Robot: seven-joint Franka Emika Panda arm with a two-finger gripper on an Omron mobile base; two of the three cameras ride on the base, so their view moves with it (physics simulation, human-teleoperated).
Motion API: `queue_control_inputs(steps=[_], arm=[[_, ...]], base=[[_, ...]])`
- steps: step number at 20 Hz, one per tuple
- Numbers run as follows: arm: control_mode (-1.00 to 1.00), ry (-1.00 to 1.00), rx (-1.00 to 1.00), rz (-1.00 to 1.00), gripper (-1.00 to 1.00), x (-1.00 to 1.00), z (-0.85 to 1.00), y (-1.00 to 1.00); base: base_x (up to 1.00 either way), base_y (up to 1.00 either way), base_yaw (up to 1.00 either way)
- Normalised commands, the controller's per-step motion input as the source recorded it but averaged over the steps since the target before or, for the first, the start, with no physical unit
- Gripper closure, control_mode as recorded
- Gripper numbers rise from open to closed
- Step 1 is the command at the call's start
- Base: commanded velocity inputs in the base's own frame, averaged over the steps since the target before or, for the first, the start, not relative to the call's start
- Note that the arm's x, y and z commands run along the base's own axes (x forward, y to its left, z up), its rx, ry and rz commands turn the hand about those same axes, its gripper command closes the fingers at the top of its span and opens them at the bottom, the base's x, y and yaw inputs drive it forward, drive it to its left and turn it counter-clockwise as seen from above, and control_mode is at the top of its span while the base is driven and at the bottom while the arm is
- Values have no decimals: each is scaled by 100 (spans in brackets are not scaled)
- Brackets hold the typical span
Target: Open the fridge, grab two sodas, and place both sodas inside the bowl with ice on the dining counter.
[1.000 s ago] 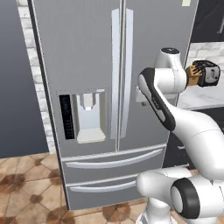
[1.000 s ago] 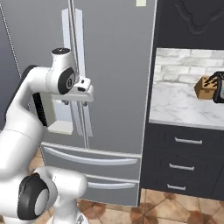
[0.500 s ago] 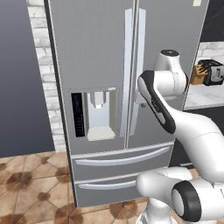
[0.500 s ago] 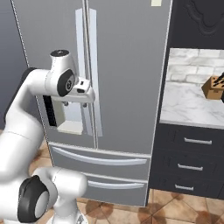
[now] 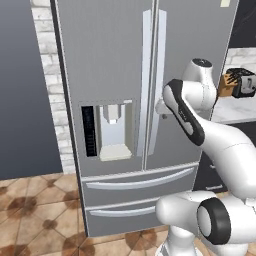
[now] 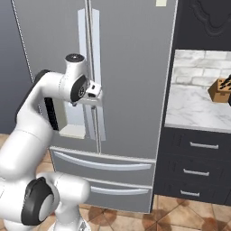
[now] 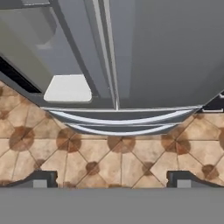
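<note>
- Tiled floor (image 7: pixel 109 159) below; fridge (image 5: pixel 125 75) shut, handles (image 5: pixel 152 80) ungrasped.
- Pincer (image 7: pixel 109 181) spread wide, empty.
- Risk: off-centre approach, fingertip (image 7: pixel 41 179) striking door, slipping off handle.

- One fridge (image 5: pixel 125 75), straight ahead of the hand
- Two upper doors on it, both closed, meeting at a seam in front of the hand
- Two long upright handles (image 5: pixel 153 80), one on each side of that seam, just beyond the hand
- One dispenser recess (image 5: pixel 115 130) in the door off to the hand's left
- Two drawers (image 5: pixel 137 197) along the fridge's bottom, stacked, below the hand
- One knife block (image 6: pixel 221 90) on the pale counter (image 6: pixel 198 108), well off to the hand's right
- Three dark cabinet drawers (image 6: pixel 198 171) under that counter, each with one bar pull
- Two fingertips (image 7: pixel 41 179) on the hand, set wide apart
</note>
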Motion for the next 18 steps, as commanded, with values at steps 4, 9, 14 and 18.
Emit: queue_control_inputs(steps=[4,9,14,18], arm=[[-100,-24,11,0,-100,33,27,3],[-100,-17,-5,0,-100,16,34,1],[-100,-4,-3,-1,-100,7,-6,-2],[-100,-14,3,2,-100,26,5,-12]], base=[[0,0,0],[0,0,0],[0,0,0],[0,0,0]])
